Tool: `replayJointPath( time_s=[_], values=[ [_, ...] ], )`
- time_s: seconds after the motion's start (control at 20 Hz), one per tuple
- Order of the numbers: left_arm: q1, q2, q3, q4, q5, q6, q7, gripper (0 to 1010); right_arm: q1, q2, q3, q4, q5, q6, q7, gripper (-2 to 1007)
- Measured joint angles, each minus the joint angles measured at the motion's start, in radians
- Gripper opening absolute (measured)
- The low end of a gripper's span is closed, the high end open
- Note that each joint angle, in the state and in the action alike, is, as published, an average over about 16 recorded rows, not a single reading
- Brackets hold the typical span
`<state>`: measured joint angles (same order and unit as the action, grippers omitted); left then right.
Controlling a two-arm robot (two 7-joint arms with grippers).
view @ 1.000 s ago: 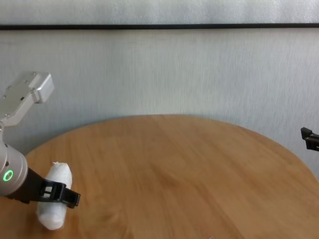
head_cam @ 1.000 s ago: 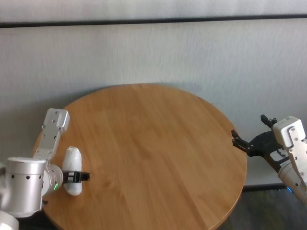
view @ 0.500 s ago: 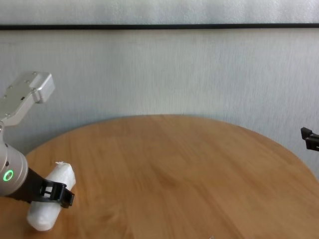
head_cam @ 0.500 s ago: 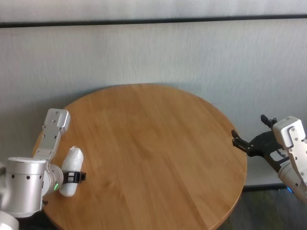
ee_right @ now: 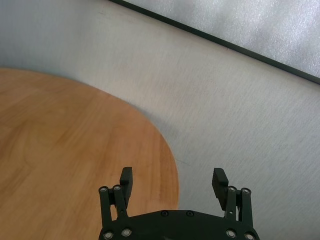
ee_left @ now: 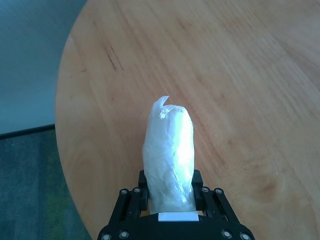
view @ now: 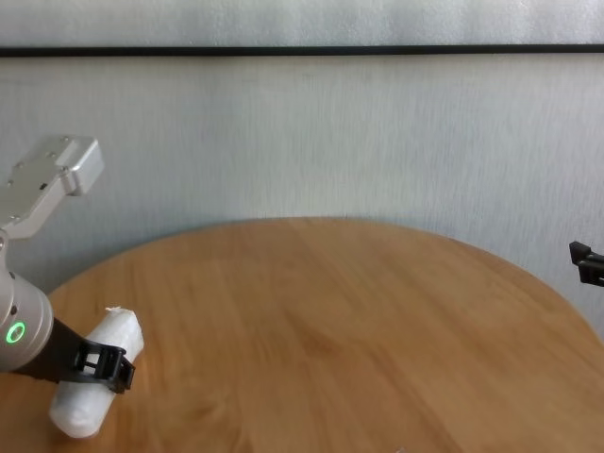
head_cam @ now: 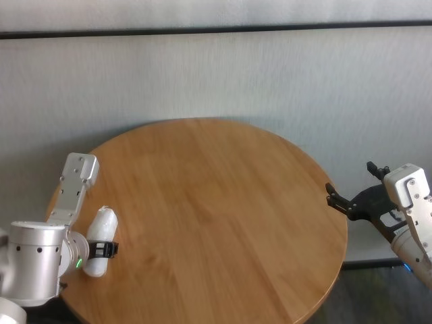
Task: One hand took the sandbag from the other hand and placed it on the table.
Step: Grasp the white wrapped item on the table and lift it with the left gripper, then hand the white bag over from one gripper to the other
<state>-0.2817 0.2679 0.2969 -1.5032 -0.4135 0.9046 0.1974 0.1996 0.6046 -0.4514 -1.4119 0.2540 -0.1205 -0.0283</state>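
The white sandbag point(head_cam: 101, 231) is held across its middle by my left gripper point(head_cam: 108, 249), the hand with the green ring light point(view: 14, 332). It lies on the round wooden table point(head_cam: 216, 202), near its left edge. In the left wrist view the sandbag point(ee_left: 170, 150) stands between the black fingers point(ee_left: 198, 181), pinched end pointing away. In the chest view the sandbag point(view: 94, 382) is tilted in the left gripper point(view: 109, 366). My right gripper point(head_cam: 352, 183) is open and empty, just off the table's right edge. Its jaws stand wide apart in the right wrist view point(ee_right: 173, 175).
A grey textured wall point(head_cam: 216, 74) stands behind the table. The table top point(view: 340, 330) between the two arms is bare wood. Dark floor point(ee_left: 30, 190) shows below the table's left edge.
My left gripper has stayed in place with the sandbag, and the bag has tilted. The right arm has not moved.
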Motion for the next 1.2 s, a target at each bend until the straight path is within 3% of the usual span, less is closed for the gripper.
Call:
replayJointPath(
  time_s=[1.2],
  values=[
    [0.000,0.001,0.001,-0.001,0.000,0.002,0.000,495,0.000,0.000,0.000,0.000,0.000,0.000,0.000,1003]
  ],
)
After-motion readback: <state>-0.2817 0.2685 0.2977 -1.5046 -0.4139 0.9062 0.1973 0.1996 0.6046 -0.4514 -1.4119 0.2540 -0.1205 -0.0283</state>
